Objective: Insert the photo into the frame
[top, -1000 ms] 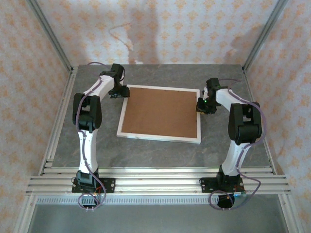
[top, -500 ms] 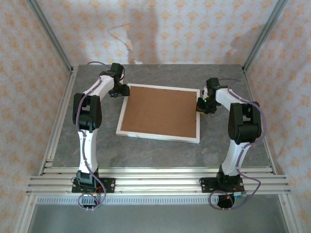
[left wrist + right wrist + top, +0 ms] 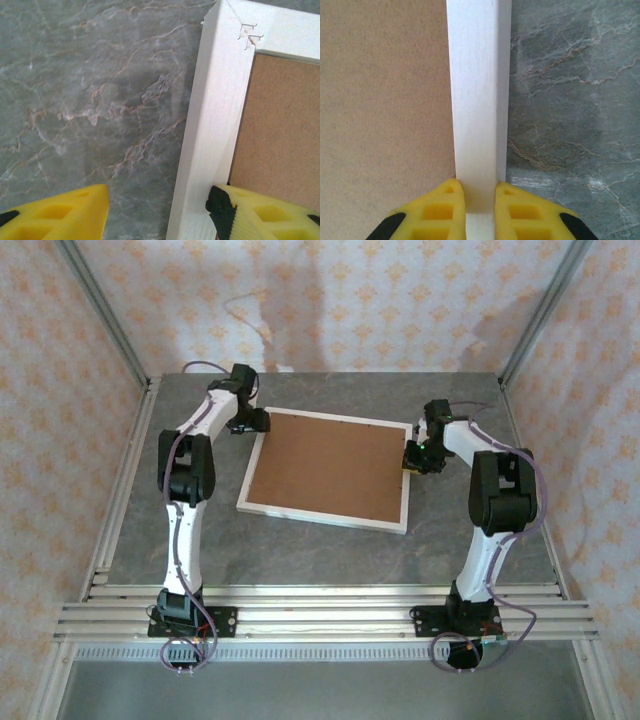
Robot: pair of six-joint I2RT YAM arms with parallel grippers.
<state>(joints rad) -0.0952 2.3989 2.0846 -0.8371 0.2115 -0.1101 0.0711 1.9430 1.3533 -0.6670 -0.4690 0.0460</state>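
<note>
Facing down, frame (image 3: 322,517), front hidden beneath backing board (image 3: 330,465); right gripper (image 3: 479,192) pinching rail

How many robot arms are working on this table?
2. The left arm reaches to the frame's far-left corner; the right arm reaches to its right side, where the right gripper pinches the moulding. None seems hidden.

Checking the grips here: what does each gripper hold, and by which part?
The right gripper pinches the frame by its right side rail. The left gripper stands open astride the left rail near the far corner, holding nothing.
</note>
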